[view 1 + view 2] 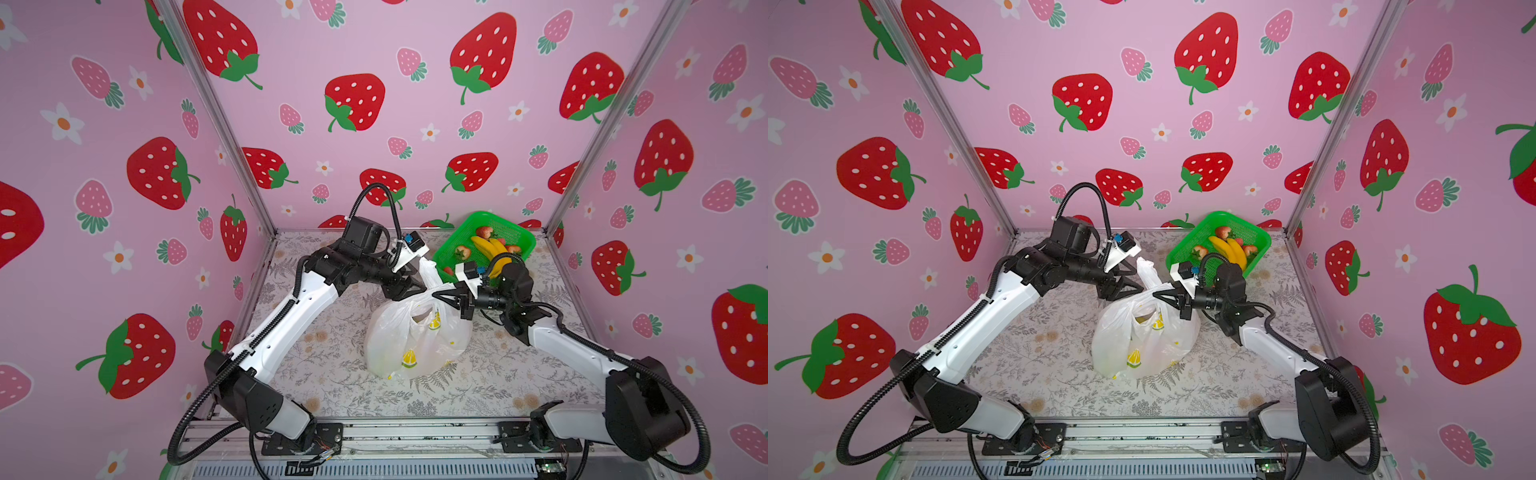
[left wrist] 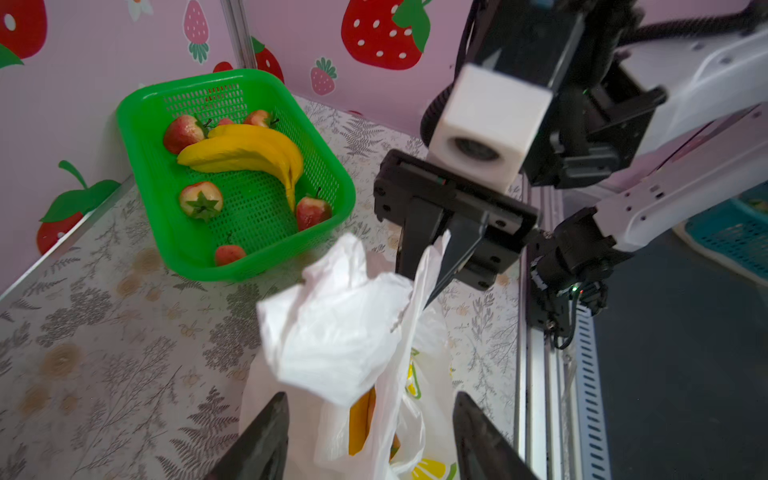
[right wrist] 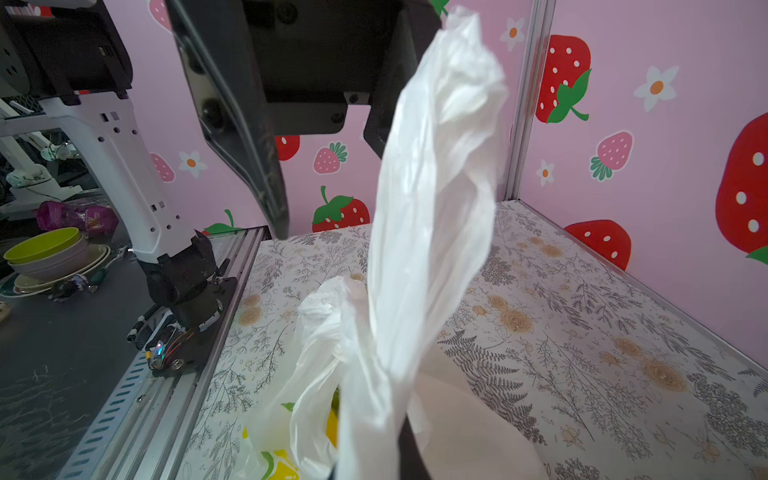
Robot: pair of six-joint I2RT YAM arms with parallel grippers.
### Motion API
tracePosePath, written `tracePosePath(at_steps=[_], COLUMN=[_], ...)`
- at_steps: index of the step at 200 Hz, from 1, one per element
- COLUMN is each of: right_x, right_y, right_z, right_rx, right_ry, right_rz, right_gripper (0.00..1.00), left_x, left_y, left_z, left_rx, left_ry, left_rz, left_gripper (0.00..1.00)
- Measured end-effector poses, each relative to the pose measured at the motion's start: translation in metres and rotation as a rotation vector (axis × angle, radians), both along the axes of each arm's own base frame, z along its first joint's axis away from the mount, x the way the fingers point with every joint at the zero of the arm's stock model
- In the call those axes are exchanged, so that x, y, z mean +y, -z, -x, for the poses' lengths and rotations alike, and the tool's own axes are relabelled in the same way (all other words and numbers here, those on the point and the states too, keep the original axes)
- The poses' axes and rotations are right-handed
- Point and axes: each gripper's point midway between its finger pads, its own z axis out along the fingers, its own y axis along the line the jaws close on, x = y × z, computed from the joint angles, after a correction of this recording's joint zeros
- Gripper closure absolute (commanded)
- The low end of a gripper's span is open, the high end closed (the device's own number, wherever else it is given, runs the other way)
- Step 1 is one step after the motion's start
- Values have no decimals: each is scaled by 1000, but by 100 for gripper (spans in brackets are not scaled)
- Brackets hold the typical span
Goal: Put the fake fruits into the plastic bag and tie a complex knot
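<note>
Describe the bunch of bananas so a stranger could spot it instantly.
Look to the far right corner of the floral table, where a green mesh basket sits. The bananas lie across its middle. They are the only long, curved yellow fruit there; the small round pieces around them are red strawberries.

My two fingers (image 2: pixel 257 440) stand apart at the near edge, with the bag (image 2: pixel 332 332) between them, its crumpled white handle standing loose above them. Through the bag's mouth I see a yellow-orange fruit (image 2: pixel 359 419). My right gripper (image 2: pixel 432 266) faces me, clamped on the bag's other handle. Beyond sits the green basket (image 2: pixel 174 232) with bananas (image 2: pixel 249 153) and strawberries (image 2: pixel 201 200) on the floral table (image 2: pixel 104 353).
</note>
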Motion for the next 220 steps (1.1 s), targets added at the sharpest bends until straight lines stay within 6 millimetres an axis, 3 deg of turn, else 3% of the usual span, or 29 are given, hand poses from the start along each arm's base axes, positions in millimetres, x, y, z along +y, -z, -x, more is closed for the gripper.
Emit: tracePosePath(at_steps=[36,74,100,122,127,161,201,220], right_x=[1,1,0,0,0,1,2,4], right_y=[0,3,6,6,6,7,7,9], right_z=[3,2,-1,-5,-6,-12,-22,-22], right_rx=[1,14,24,34,36,105,255,315], right_ry=[-7,3,23,48,55,105,182,202], right_rz=[0,10,19,22,22,22,4,-4], right_gripper=[100,100,100,100,100,99,97,97], left_x=[-22,-35,-34,-31,-29,-14,-1,-1], left_y=[0,4,-2,-9,-9,-2,32,41], left_z=[-15,-29,-29,-26,-25,-15,-4,-1], left_rx=[115,182,180,162,158,132,122,107], left_ry=[-6,-19,-19,-23,-25,-92,-243,-293], left_rz=[99,136,153,164,166,163,195,219], left_gripper=[37,59,87,93,98,100,99,92])
